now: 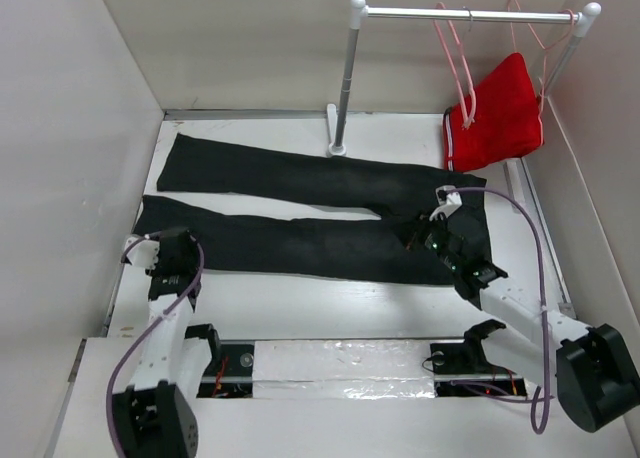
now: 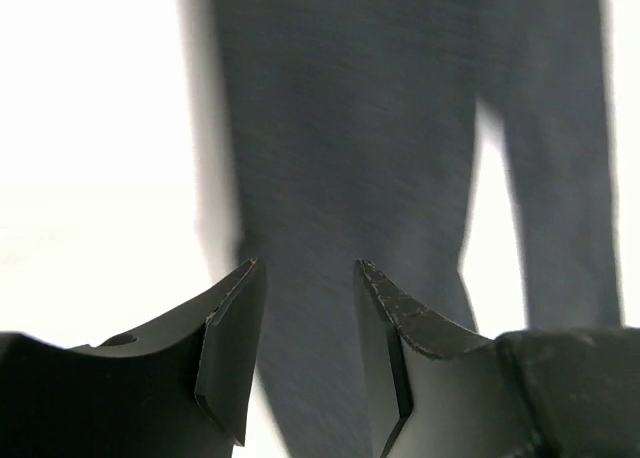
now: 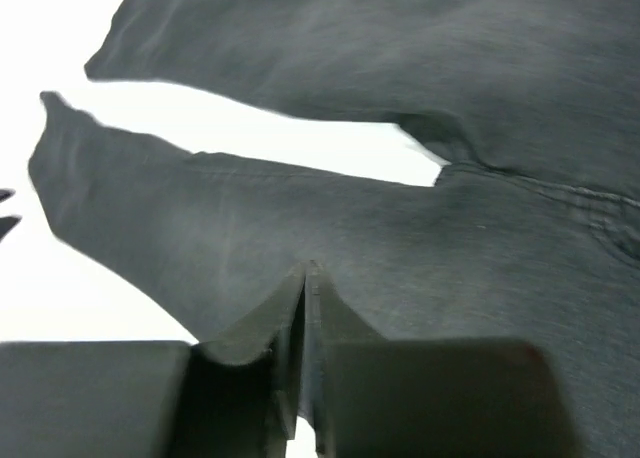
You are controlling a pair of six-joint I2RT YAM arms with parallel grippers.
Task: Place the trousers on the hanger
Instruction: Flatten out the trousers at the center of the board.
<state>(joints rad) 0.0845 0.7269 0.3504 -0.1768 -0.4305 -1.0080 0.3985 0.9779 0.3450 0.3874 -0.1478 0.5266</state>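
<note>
The dark charcoal trousers (image 1: 320, 208) lie flat on the white table, legs pointing left and waist to the right. My left gripper (image 1: 178, 246) is open and empty at the cuff end of the near leg; in its wrist view (image 2: 305, 268) the leg (image 2: 350, 128) lies between and beyond the fingers. My right gripper (image 1: 412, 228) is shut over the upper thigh near the crotch. In its wrist view (image 3: 308, 268) the fingers are pressed together just above the cloth (image 3: 400, 78), with no fold seen between them. The thin pale-pink hanger (image 1: 455, 53) hangs bare on the rail.
A white clothes rack (image 1: 345, 78) stands at the back, its foot just behind the far leg. Red shorts (image 1: 497, 113) hang from a second pink hanger (image 1: 530, 33) at the rail's right end. White walls close in the left, back and right.
</note>
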